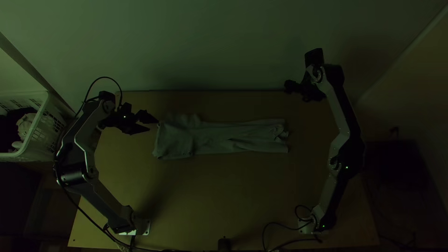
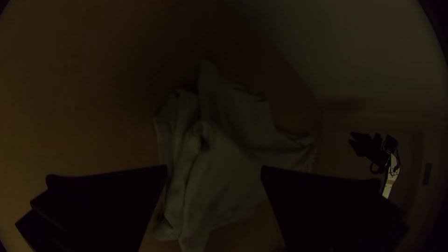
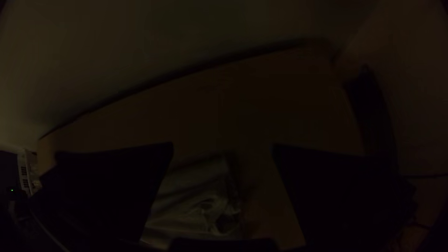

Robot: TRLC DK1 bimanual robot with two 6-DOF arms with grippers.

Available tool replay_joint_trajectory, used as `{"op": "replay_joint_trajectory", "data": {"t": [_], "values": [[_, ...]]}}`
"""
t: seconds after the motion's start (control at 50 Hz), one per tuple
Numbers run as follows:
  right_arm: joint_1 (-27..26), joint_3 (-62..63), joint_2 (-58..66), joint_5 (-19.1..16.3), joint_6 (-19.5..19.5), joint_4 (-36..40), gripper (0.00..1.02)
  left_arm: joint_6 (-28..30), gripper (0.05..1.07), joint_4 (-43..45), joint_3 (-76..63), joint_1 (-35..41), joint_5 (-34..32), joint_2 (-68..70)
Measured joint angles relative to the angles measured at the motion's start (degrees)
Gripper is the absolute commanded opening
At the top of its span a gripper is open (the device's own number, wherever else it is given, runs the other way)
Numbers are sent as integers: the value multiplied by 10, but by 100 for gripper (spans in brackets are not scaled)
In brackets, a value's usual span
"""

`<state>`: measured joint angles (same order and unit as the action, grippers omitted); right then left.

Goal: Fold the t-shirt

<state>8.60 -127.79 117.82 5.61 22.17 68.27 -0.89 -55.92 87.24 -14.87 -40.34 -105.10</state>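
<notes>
The grey-green t-shirt [image 1: 214, 137] lies across the table in a long, narrow folded strip, wider and lumpier at its left end, with creases and a small bunch at its right end. Just off that left end is my left gripper [image 1: 149, 123], open and holding nothing. In the left wrist view the left gripper [image 2: 214, 172] has its fingers wide apart, with the shirt [image 2: 233, 154] beyond and between them. My right gripper [image 1: 296, 91] is above the table's far right part, beyond the shirt's right end. In the right wrist view the right gripper [image 3: 223, 147] stands open near the shirt [image 3: 191, 200].
A white basket [image 1: 46, 121] with clothes stands left of the table. Behind the table's far edge [image 1: 214, 90] rises a pale wall. Bare wood of the table [image 1: 224, 196] stretches between the shirt and the near edge, where cables lie at the right.
</notes>
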Motion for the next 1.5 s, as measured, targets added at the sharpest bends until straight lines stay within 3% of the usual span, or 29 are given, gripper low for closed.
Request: {"op": "replay_joint_trajectory", "data": {"t": [0.44, 0.88, 1.14, 1.5], "values": [[19, 6, -136, -5, -13, -17, 98, 122, 103, 68, -124, -69, -25, 7], [31, 61, -197, -5, -28, -17, 98, 174, 103, 130, -165, -64, -42, -9], [31, 76, -199, -5, -30, -16, 98, 145, 103, 153, -170, -3, -44, -9], [38, 86, -200, -5, -32, -16, 98, 13, 103, 242, -184, 113, -38, -1]]}}
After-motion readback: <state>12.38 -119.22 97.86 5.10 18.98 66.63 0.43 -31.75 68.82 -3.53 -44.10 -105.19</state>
